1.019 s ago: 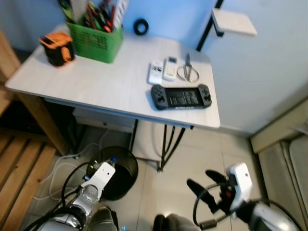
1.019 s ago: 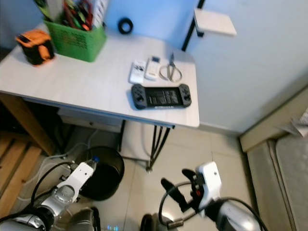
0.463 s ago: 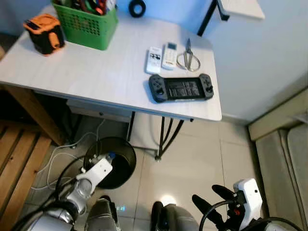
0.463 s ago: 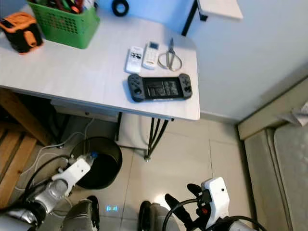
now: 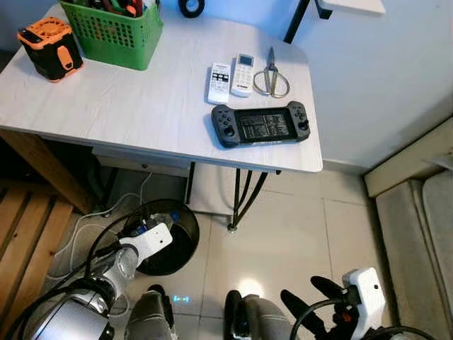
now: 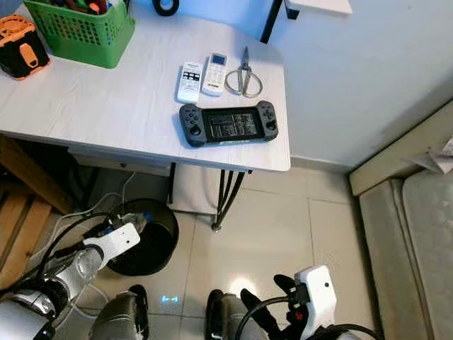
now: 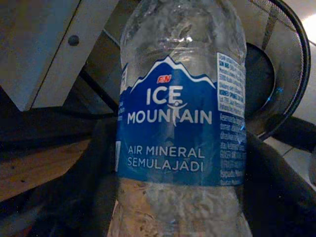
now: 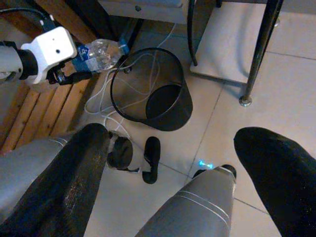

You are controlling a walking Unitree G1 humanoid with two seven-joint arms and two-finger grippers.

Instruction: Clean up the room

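A clear plastic water bottle [image 7: 177, 123] with a blue "Ice Mountain" label is held in my left gripper [image 7: 182, 197], which is shut on its body. The bottle [image 8: 96, 52] hangs by the near left rim of a black mesh waste bin [image 8: 170, 113] on the floor under the desk. In the left eye view the left gripper [image 5: 139, 228] sits at the bin's [image 5: 185, 244] left edge. My right gripper [image 5: 311, 296] is low on the right, open, with nothing between its fingers [image 8: 64, 187].
The white desk [image 5: 141, 120] holds a green basket [image 5: 113, 35], an orange device [image 5: 48, 48], two remotes [image 5: 230, 72], scissors [image 5: 271, 71] and a game console [image 5: 260, 125]. White cables [image 8: 106, 111] run around the bin. Wooden slats [image 5: 25, 234] lie on the left, a cushioned edge [image 6: 417, 234] on the right.
The head view has shifted, so the desk sits higher and larger in frame. The right gripper has sunk toward the bottom of the view. The left gripper still holds the bottle by the bin.
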